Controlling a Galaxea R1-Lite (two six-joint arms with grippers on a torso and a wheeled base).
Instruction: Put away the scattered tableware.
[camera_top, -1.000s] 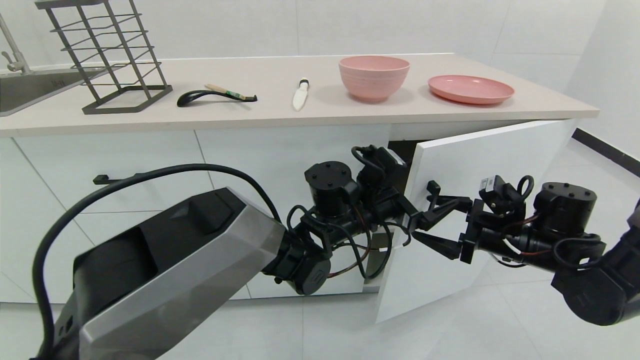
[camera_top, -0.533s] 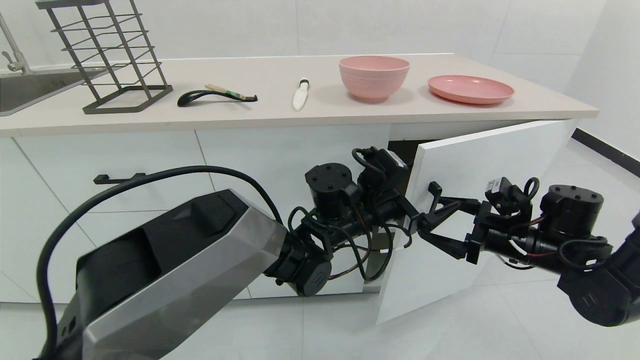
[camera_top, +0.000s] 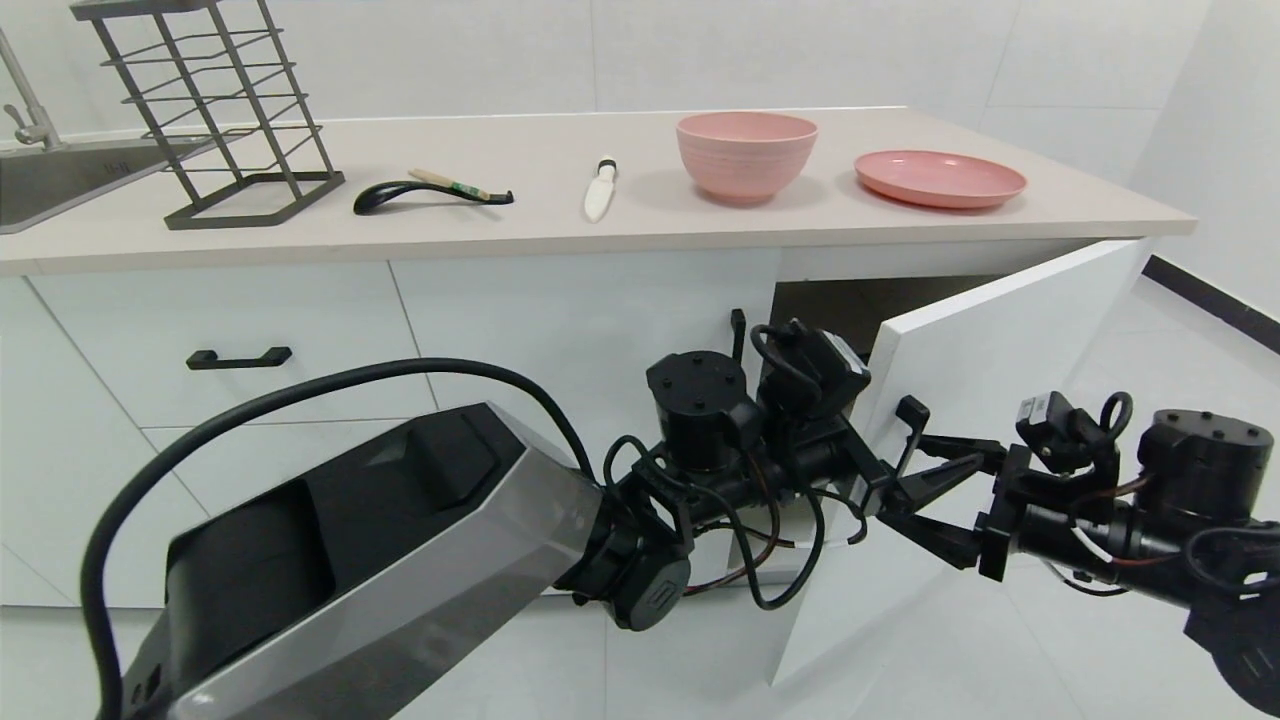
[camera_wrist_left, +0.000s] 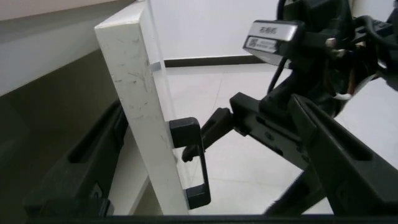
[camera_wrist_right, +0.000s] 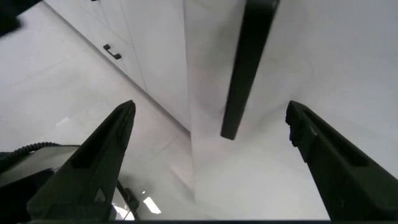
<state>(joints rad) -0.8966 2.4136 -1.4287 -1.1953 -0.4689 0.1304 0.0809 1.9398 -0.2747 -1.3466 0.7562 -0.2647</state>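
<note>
Beige stone-look bench (camera_top: 560, 230) is running across the head view beneath a white tiled wall (camera_top: 800, 50), with pale floor tiles (camera_top: 1000, 660) spreading below the white cabinet fronts. On the bench, a round pink bowl (camera_top: 746, 155) is standing upright, and a flat pink plate (camera_top: 940, 178) is lying near it toward the right end. A white-handled knife (camera_top: 600, 190) is lying left of the bowl. Further left, a black curved spoon (camera_top: 400, 190) is lying with a wooden-handled utensil across its handle, just beside a dark wire rack (camera_top: 215, 110) next to the steel sink (camera_top: 60, 180). Below the plate, a white cabinet door (camera_top: 1010, 330) is standing ajar. The left end effector (camera_top: 865, 480) is sitting at the door's free edge with its fingers spread, the edge passing between them in the left wrist view. The right end effector (camera_top: 900, 500) is hovering at the door's front, fingers wide apart, with the black bar handle (camera_wrist_right: 249, 62) lying between them; whether they are touching it I cannot tell. Compared with a second ago, the door is gaping wider and showing more dark interior. Both arms are sitting further right and lower, the black drawer handle (camera_top: 238, 357) is now showing whole, and the tableware is resting where it was.
</note>
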